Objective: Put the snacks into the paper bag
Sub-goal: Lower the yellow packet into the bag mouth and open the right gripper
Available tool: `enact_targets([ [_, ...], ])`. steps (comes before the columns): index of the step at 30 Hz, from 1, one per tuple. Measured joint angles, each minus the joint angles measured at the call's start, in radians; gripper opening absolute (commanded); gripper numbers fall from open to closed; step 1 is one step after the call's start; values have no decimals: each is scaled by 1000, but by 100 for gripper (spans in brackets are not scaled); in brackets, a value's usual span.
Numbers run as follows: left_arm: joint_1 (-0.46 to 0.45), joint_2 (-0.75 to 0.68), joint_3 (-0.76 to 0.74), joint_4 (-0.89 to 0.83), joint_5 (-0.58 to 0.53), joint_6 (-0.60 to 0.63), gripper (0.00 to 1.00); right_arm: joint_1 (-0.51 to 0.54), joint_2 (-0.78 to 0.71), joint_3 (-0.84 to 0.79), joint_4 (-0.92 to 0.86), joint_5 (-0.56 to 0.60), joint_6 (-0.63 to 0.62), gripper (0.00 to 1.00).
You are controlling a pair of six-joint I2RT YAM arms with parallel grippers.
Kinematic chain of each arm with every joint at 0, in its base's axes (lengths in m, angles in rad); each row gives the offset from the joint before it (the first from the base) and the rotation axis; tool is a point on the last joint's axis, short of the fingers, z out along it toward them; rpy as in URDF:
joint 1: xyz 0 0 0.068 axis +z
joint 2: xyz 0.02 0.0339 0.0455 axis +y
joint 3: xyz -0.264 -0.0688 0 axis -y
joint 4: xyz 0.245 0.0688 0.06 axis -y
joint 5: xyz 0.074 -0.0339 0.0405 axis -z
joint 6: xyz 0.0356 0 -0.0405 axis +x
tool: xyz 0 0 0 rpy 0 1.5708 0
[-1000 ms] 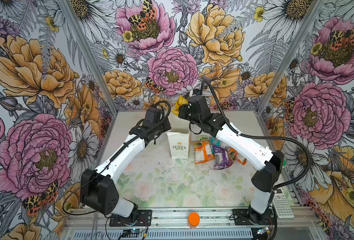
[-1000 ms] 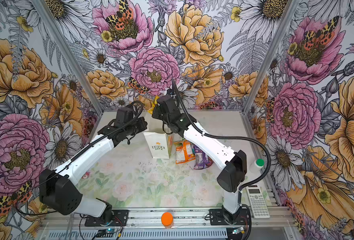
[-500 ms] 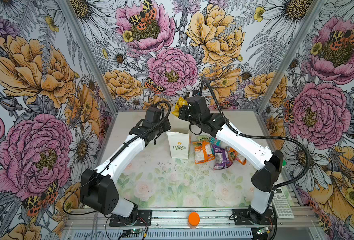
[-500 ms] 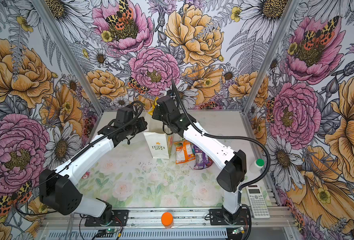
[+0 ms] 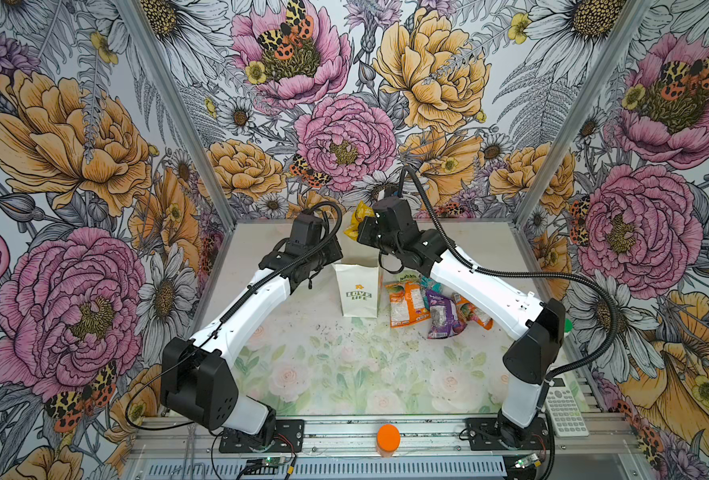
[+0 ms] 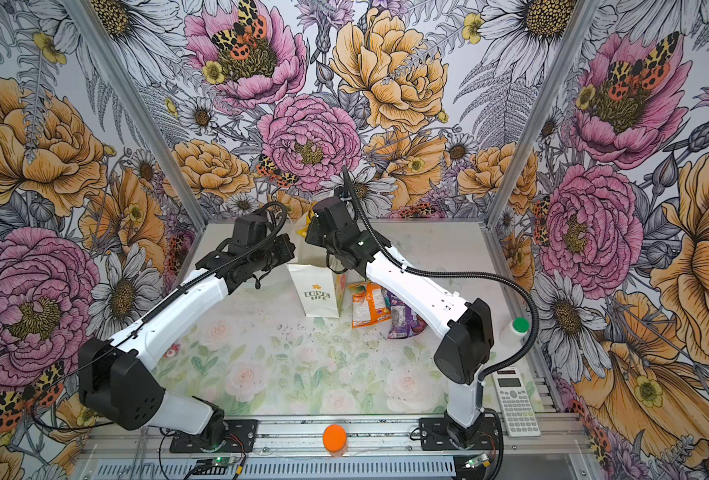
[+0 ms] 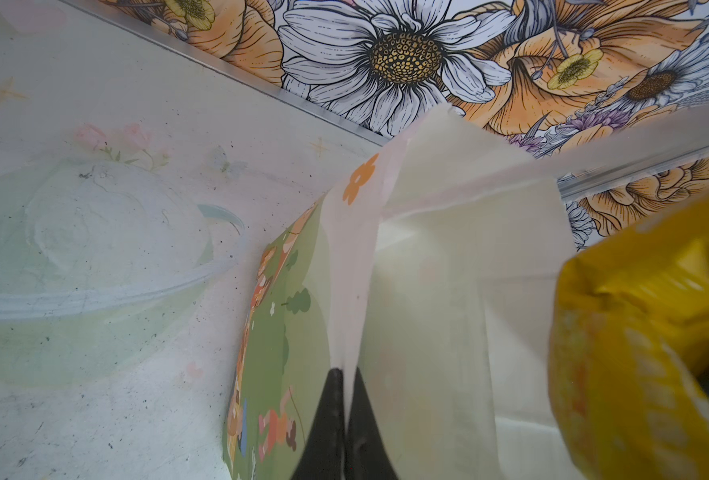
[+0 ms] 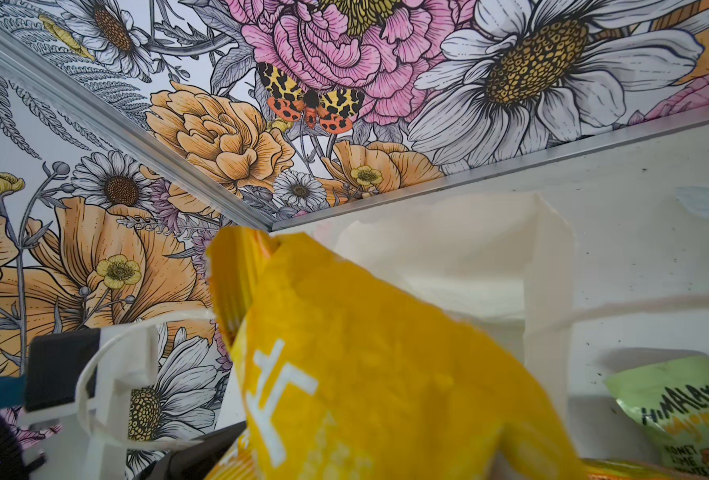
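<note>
The left wrist view shows the left gripper (image 7: pixel 345 374) with its jaws pressed together on the top edge of the bag (image 7: pixel 427 291), probably so that the mouth stays wide and the bag does not tip. The right gripper (image 5: pixel 361 230) is clamped on a yellow packet (image 5: pixel 359 210) and holds it just above the open mouth, ready to be dropped in. The other snacks (image 5: pixel 427 305) lie on the table (image 5: pixel 344 374) just beside the upright bag.
</note>
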Motion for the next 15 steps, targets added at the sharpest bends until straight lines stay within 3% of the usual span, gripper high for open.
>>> enact_targets([
  [6, -2, 0, 0, 0, 0, 0, 0, 0, 0, -2, -1, -3, 1, 16],
  [15, -2, 0, 0, 0, 0, 0, 0, 0, 0, -2, -3, -4, 5, 26],
])
